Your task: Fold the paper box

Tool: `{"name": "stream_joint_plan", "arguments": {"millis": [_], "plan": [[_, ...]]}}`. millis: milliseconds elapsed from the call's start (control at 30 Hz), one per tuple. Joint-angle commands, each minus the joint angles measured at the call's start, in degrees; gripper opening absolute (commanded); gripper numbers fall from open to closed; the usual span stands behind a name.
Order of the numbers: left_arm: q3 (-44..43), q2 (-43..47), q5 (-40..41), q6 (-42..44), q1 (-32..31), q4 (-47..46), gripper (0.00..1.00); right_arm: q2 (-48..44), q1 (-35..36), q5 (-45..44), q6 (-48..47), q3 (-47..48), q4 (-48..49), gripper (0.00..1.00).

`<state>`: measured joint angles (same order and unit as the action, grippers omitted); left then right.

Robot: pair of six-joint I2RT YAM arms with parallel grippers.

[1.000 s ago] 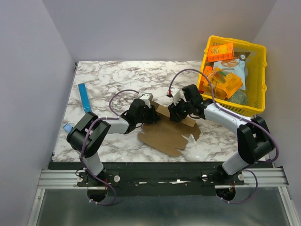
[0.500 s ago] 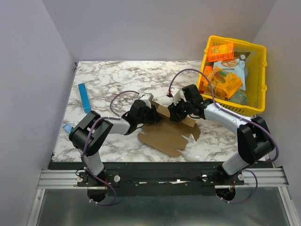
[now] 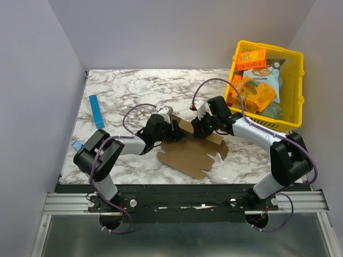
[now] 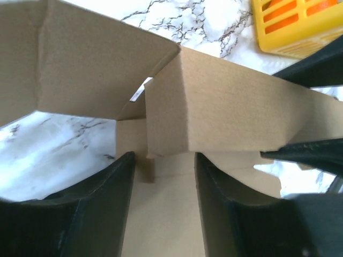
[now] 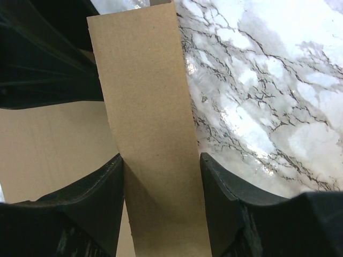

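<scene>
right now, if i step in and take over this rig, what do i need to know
Left gripper: open, at the corner where two raised panels meet.
Right gripper: shut on a long raised wall strip of the paper box.
Box: mid-table, between the arms, with its base panel lying flat.
Done: one long wall stands up and an adjoining panel is lifted.
Left: the near flaps are flat. The other walls, the tabs and the closing remain.

box (image 3: 187,155) centre, basket (image 3: 301,80) right, rear table (image 3: 139,85) free
</scene>
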<state>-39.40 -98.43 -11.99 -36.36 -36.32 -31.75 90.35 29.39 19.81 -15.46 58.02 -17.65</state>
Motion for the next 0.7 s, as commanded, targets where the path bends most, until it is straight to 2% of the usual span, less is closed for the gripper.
{"name": "stream_joint_plan", "arguments": {"millis": [0, 67, 167, 267, 367, 533, 667], "plan": [[0.02, 7.63, 1.88, 3.4, 2.56, 8.79, 0.74, 0.18, 0.06, -0.92, 0.26, -1.77, -1.69, 0.49], [1.34, 10.87, 2.06, 4.28, 4.58, 10.47, 0.85, 0.27, 0.14, -0.83, 0.26, -1.77, -1.6, 0.49], [3.53, 15.18, 1.88, 5.6, 6.95, 14.16, 0.92, 0.36, 0.14, -0.83, 0.17, -1.68, -1.69, 0.49], [5.03, 19.66, 2.67, 5.95, 9.32, 17.15, 0.95, 0.62, 0.14, -0.65, 0.08, -1.68, -1.69, 0.49], [2.84, 21.96, 4.6, 8.4, 10.3, 19.96, 0.98, 0.62, 0.06, -0.65, -0.09, -1.77, -1.6, 0.49], [-7.77, 18.02, 3.12, 10.17, 13.46, 21.38, 0.98, 0.62, 0.14, -0.48, -0.18, -1.86, -1.69, 0.49], [-16.73, 10.05, 0.21, 10.34, 15.75, 20.85, 0.98, 0.45, 0.14, -0.65, -0.18, -1.95, -1.6, 0.49]]}}
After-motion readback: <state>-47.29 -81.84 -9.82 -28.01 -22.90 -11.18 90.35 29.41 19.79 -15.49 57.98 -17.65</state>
